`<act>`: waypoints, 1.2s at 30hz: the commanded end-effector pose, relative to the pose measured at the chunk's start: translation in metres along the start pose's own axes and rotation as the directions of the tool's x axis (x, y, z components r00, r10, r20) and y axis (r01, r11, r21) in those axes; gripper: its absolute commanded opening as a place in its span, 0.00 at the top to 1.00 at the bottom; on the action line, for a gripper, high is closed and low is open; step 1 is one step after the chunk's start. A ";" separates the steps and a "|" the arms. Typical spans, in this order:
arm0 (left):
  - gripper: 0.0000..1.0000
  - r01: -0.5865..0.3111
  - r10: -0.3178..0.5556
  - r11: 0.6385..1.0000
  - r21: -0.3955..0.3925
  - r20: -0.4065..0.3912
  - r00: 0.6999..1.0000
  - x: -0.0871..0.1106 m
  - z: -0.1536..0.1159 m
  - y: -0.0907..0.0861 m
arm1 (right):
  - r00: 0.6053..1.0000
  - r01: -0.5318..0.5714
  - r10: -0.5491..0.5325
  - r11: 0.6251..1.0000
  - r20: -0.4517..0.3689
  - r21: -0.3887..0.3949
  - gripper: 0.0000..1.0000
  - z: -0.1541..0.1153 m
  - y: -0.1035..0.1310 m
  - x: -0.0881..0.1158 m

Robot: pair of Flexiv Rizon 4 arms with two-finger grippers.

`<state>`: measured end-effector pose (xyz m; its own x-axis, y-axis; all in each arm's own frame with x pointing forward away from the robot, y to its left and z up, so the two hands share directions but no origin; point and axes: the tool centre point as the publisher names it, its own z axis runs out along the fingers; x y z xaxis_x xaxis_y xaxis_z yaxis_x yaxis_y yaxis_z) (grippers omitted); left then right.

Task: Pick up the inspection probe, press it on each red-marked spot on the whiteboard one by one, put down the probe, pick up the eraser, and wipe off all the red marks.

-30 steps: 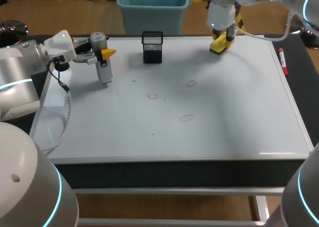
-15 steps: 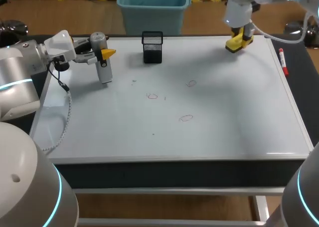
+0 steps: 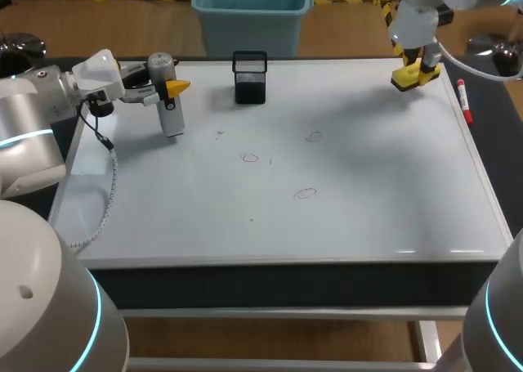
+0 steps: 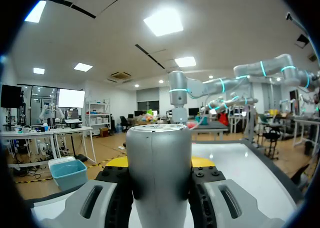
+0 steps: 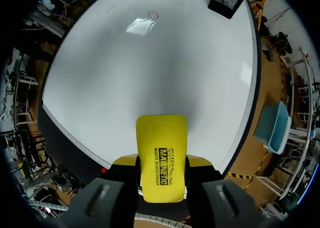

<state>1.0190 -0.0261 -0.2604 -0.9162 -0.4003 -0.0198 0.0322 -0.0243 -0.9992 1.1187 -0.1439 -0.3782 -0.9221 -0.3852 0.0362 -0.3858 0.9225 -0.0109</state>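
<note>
Taking the middle of the whiteboard (image 3: 368, 217) as the clock's centre, with twelve pointing away from the robot, the near half is bare white. The nearest mark (image 3: 306, 194) is a small red loop just off centre at about five o'clock. A second mark (image 3: 250, 157) sits close to centre at nine, and a third mark (image 3: 315, 136) a little beyond at one. All three are unwiped.

Farther back, at about ten o'clock, the left gripper (image 3: 167, 87) comes in sideways from the left arm and is clamped around the probe (image 3: 169, 114), a silver cylinder standing nearly upright. Its lower end is down at the board; from here I cannot tell if it touches. In the left wrist view the probe (image 4: 160, 173) fills the gap, with a finger pressed against each side.

At the far edge, near twelve, stands a black mesh pen holder (image 3: 250, 76). Over the far right corner, at about one o'clock, the right gripper (image 3: 417, 65) hangs from above, closed on the yellow eraser (image 3: 409, 78). The right wrist view shows the eraser (image 5: 161, 155) pinched between both fingers with the board beneath it. A red marker (image 3: 463, 100) lies on the dark strip just beside the board's right edge, at two o'clock.
</note>
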 end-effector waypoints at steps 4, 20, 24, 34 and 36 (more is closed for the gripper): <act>1.00 -0.001 0.001 1.000 0.002 0.001 1.000 0.000 0.000 0.000 | 1.000 0.007 -0.007 1.000 0.016 0.011 1.00 -0.002 0.009 0.023; 1.00 -0.001 0.001 1.000 0.002 0.001 1.000 0.000 0.000 0.000 | 0.999 0.048 -0.048 0.999 0.014 0.009 1.00 0.001 0.021 0.039; 1.00 -0.001 0.001 1.000 0.002 0.001 1.000 0.000 0.000 0.000 | 0.999 0.051 -0.051 0.999 0.015 0.001 1.00 0.001 0.025 0.039; 1.00 -0.001 0.001 1.000 0.002 0.001 1.000 0.000 0.000 0.000 | 0.999 0.049 -0.049 0.999 0.013 -0.013 1.00 0.000 0.028 0.039; 1.00 -0.001 0.001 1.000 0.002 0.001 1.000 0.000 0.000 0.000 | 0.999 0.049 -0.049 0.999 0.013 -0.013 1.00 0.000 0.028 0.039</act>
<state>1.0190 -0.0260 -0.2605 -0.9161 -0.4004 -0.0198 0.0322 -0.0243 -0.9992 1.0720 -0.1325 -0.3789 -0.9035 -0.4280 0.0211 -0.4280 0.9037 0.0043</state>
